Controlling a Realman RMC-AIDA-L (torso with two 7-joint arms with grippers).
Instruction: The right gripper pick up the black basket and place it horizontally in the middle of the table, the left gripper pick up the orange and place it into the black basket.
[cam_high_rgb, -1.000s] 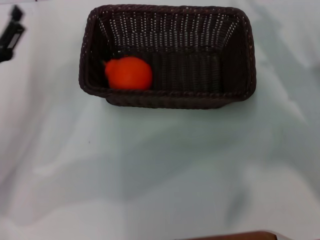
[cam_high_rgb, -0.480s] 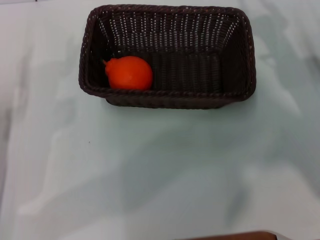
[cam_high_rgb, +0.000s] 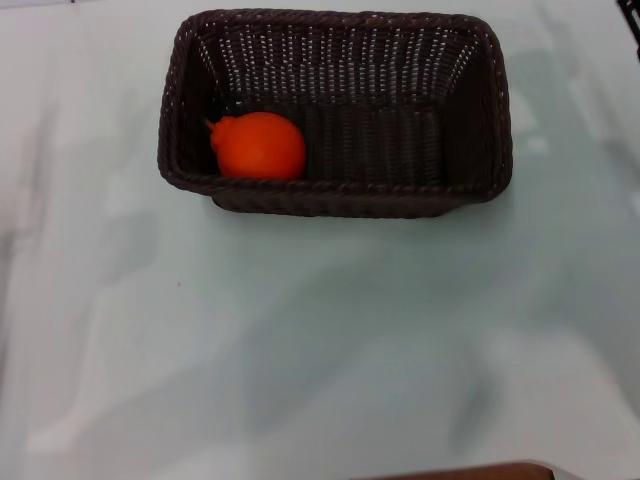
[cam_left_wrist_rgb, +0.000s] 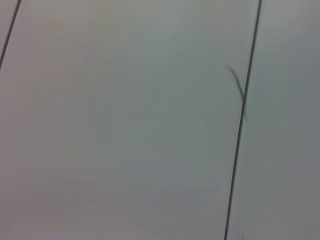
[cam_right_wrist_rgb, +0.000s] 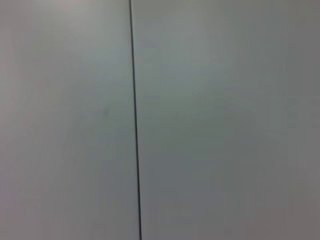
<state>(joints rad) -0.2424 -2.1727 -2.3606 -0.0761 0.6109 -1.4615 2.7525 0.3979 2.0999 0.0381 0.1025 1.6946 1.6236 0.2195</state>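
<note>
The black basket (cam_high_rgb: 470, 110) lies lengthwise across the far middle of the table (cam_high_rgb: 320, 340) in the head view. The orange (cam_high_rgb: 260, 146) rests inside it, at its left end against the near wall. The left gripper is out of view. A thin dark tip of the right gripper (cam_high_rgb: 632, 18) just shows at the far right edge, well clear of the basket. Both wrist views show only a pale flat surface with thin dark seams.
A brown edge (cam_high_rgb: 470, 472) shows at the bottom of the head view. The pale table surface spreads in front of and beside the basket.
The left gripper, seen at the far left edge a second ago, has gone out of view. A dark tip has come in at the far right edge. Basket and orange have not moved.
</note>
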